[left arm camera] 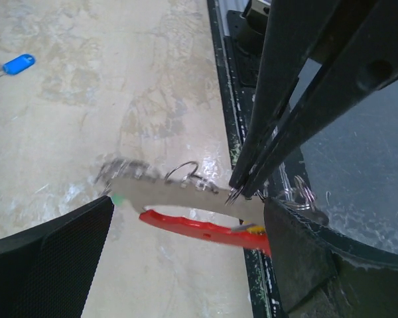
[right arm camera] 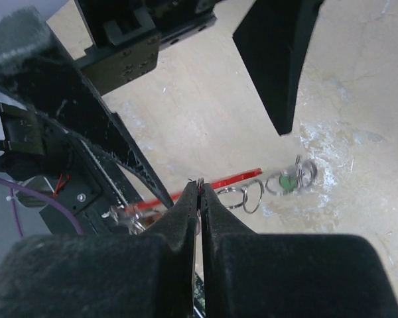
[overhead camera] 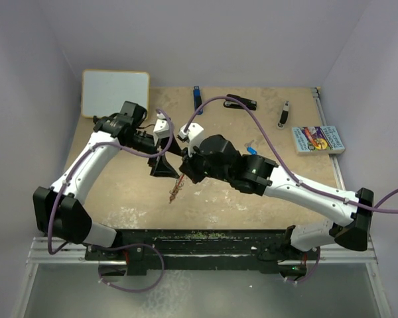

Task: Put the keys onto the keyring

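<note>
The right pincer (right arm camera: 199,195) has its two thin black fingers pressed together on a ring of the keyring (right arm camera: 233,179), a red crescent-shaped plastic clip joined to a silvery chain of rings. The keyring hangs in the air over the middle of the tabletop (overhead camera: 219,199). A green-tagged key (right arm camera: 288,182) sits among the rings further along the chain. The left pincer (left arm camera: 191,202) stands with its jaws wide apart around the clip. One end of the clip lies against a finger, but I cannot tell whether it is held there.

The hold looks slight, so I judge a small tug or a swing of the chain could pull the ring free and drop the keyring. The two pincers are also very close together, so a careless move could knock them into each other.

Only the right wrist view shows the pressed fingers and the green tag clearly. Only the left wrist view gives a clear look at a small blue-tagged silver key (left arm camera: 18,64) lying loose on the tabletop, right of centre. The top view shows the keyring dangling, but the right arm hides its pincer's tips.
</note>
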Motion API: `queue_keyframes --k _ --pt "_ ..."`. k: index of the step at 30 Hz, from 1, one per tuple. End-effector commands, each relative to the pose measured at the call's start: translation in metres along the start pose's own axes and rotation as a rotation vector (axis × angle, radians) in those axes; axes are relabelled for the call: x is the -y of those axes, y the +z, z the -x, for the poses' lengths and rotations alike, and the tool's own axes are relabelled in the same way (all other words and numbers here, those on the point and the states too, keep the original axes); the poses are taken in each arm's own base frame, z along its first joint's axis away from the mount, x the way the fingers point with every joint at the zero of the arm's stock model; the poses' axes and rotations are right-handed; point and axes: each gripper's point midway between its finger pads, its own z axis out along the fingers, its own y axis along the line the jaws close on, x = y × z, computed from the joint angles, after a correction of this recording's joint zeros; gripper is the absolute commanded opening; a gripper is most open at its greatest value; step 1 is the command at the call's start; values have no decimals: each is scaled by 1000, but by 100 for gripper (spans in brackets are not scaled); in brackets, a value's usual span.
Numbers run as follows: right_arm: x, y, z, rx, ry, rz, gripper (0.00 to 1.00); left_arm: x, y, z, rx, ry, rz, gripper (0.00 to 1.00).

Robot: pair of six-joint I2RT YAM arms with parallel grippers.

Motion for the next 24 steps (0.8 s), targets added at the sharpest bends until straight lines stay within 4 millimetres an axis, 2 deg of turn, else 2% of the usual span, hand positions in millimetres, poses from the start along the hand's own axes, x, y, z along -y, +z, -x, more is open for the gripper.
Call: queue_keyframes --k 1,10,14,18,24 --pt "-1 -7 28 91 -1 -29 0 27 4 19 14 96 -113 98" --pt "6 -14 21 93 -6 -61 0 30 -14 35 -70 307 -24 98" --pt "8 -15 21 92 -12 -86 0 33 -18 42 -82 319 -15 98" --pt "12 -12 19 87 -24 -140 0 25 -19 52 -83 321 12 98" --pt "26 -11 24 102 26 -339 0 18 -20 65 -61 297 43 98"
